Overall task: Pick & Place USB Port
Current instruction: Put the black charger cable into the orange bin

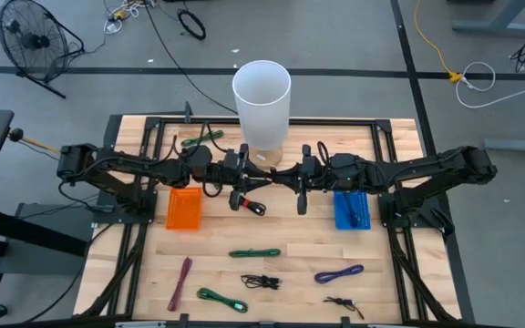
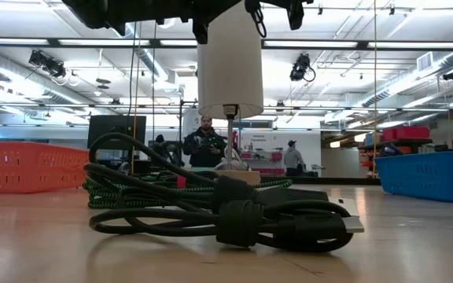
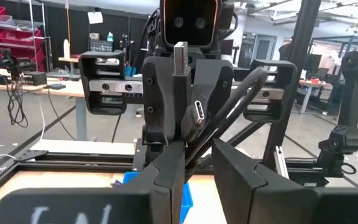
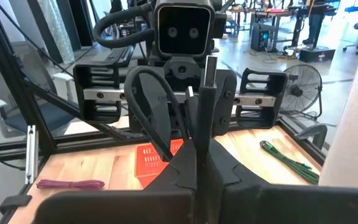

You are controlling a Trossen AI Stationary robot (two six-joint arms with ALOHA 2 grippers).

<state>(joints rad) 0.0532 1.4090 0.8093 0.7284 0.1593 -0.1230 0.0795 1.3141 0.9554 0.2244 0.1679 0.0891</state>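
Note:
A black USB cable (image 1: 272, 179) hangs in the air between my two grippers over the middle of the table, just in front of a lamp with a white shade (image 1: 262, 100). My right gripper (image 4: 199, 163) is shut on it, and the cable's silver plug (image 4: 210, 68) sticks up above the fingers. My left gripper (image 3: 199, 163) faces it from the left, with cable strands (image 3: 229, 112) running in between its fingertips. An orange bin (image 1: 184, 208) lies near the left gripper and a blue bin (image 1: 351, 210) near the right. My left gripper has the cable's strands (image 3: 194, 149) loose between its two parted fingertips, coming level from the table's left. The cable is lifted clear of the table. My right gripper pinches the dark plug body (image 4: 202, 124) between its shut fingers, level from the table's right. The silver plug (image 3: 180, 53) stands upright above them, clear of the table.
Several loose cables lie on the near half of the table: green (image 1: 254, 252), black (image 1: 261, 281), purple (image 1: 339, 272), maroon (image 1: 181, 282). Another green one (image 1: 200, 138) lies near the far edge. A black coil (image 2: 226, 212) fills the low view. People stand beyond the table.

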